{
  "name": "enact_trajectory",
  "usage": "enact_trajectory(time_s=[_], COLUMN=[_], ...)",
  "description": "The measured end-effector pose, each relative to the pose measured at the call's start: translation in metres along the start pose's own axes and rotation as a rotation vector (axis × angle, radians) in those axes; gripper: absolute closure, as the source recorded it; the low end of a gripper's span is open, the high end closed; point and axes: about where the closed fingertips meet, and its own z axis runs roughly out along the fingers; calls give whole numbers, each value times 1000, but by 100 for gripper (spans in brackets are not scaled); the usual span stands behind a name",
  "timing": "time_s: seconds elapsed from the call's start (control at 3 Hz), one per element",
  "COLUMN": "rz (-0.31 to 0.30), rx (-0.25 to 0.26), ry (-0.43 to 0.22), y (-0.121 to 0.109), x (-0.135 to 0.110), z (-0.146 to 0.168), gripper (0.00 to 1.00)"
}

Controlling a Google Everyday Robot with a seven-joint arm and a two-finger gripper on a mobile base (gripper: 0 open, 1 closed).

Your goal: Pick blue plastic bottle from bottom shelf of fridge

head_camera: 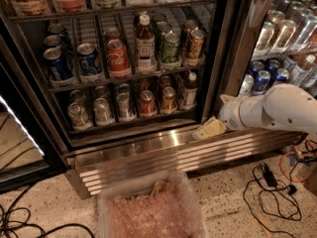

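The fridge [218,58] stands open before me, with a ribbed steel base grille [183,158]. The blue plastic bottle [188,90], small with a white cap and a pale label, stands upright at the right end of the bottom shelf [130,122], behind the thin front rail and next to several cans. My gripper [210,129], pale yellow on a white arm, reaches in from the right. It hovers over the steel sill just below and to the right of the bottle, apart from it, and holds nothing that I can see.
A taller white-capped bottle [145,41] and soda cans fill the shelf above. A second fridge section [277,48] with cans and bottles is on the right. A clear plastic bin [151,209] sits on the floor in front. Cables [270,187] lie at the right and left.
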Motion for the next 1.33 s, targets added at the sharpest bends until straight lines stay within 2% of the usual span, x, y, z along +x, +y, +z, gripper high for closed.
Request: enact_trajectory(time_s=[0.67,1.0,1.33], rz=[20,20,15], rx=[-96,-99,-78], ry=[-37,-37,-50], y=[17,17,18], x=[19,20,16], z=[39,40,40], gripper=[0,0,0])
